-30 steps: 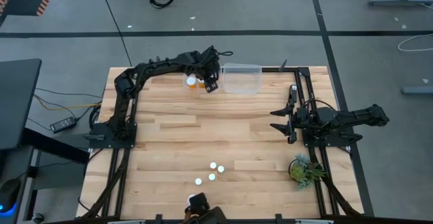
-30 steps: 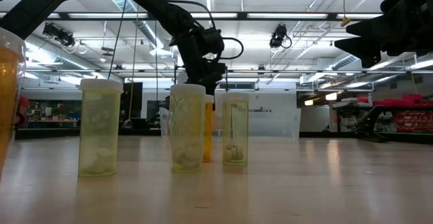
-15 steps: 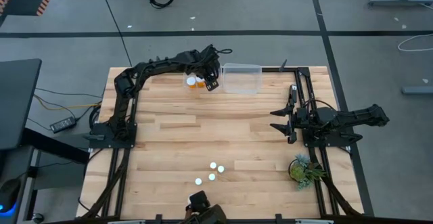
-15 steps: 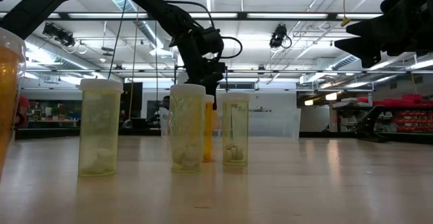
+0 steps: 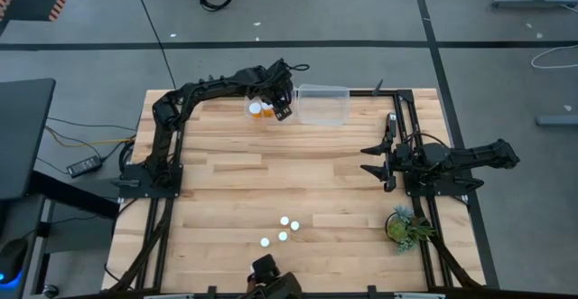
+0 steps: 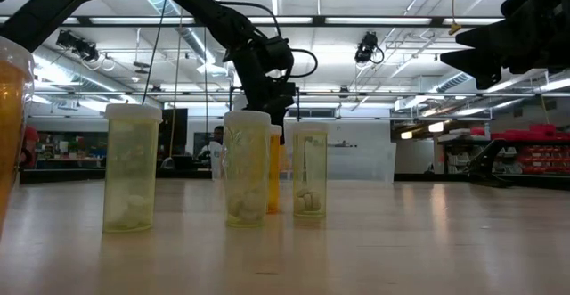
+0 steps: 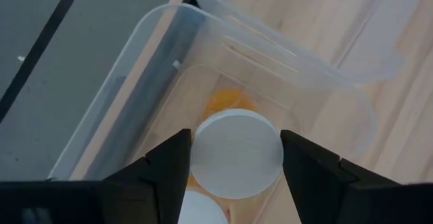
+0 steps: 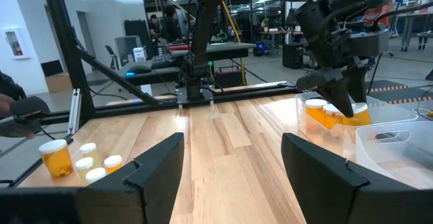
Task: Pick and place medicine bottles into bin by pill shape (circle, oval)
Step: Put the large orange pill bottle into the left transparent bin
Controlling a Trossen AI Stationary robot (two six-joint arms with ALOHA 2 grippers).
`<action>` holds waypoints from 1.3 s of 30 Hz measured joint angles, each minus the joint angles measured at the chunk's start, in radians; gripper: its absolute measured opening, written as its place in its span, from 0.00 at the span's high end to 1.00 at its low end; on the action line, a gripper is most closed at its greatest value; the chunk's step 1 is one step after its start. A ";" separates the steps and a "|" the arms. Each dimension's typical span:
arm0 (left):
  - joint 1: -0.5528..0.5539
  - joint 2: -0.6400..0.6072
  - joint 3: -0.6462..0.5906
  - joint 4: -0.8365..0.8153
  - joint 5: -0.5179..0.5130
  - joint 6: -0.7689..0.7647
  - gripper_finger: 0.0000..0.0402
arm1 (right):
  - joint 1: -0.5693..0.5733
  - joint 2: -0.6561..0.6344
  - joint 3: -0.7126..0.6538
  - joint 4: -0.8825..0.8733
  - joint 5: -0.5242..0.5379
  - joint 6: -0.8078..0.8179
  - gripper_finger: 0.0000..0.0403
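Note:
My left gripper point(image 5: 282, 110) is at the table's far edge, shut on an amber medicine bottle with a white cap point(image 7: 235, 153), down in a clear bin point(image 7: 155, 55). Two more amber bottles point(image 8: 323, 118) stand in that bin; they also show in the high view point(image 5: 257, 109). A second clear bin point(image 5: 322, 105) stands right of it. Several white-capped bottles point(image 5: 284, 228) stand upright near the table's near edge; they also show in the low view point(image 6: 247, 167). My right gripper point(image 5: 377, 160) is open and empty at the table's right side. My left gripper pinches the bottle's white cap point(image 7: 203, 158) between its two fingers, one on either side of the cap's rim. The fingers point(image 8: 346, 97) point down from above. The bottle stands upright inside the bin; whether its base rests on the bin's floor I cannot tell.
A small green plant point(image 5: 406, 226) stands at the near right corner. A dark object point(image 5: 266, 272) sits at the near edge in the middle. The bare wooden tabletop point(image 5: 271, 168) lies between the bins and the near group of bottles.

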 joint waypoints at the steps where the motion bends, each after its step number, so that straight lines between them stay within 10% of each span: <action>1: 0.000 0.000 0.000 -0.001 0.000 -0.005 0.46 | 0.000 0.000 0.000 0.000 0.000 0.000 0.37; 39: 0.000 0.060 0.002 -0.010 -0.009 0.020 0.30 | 0.000 0.000 0.000 0.000 0.000 0.000 0.37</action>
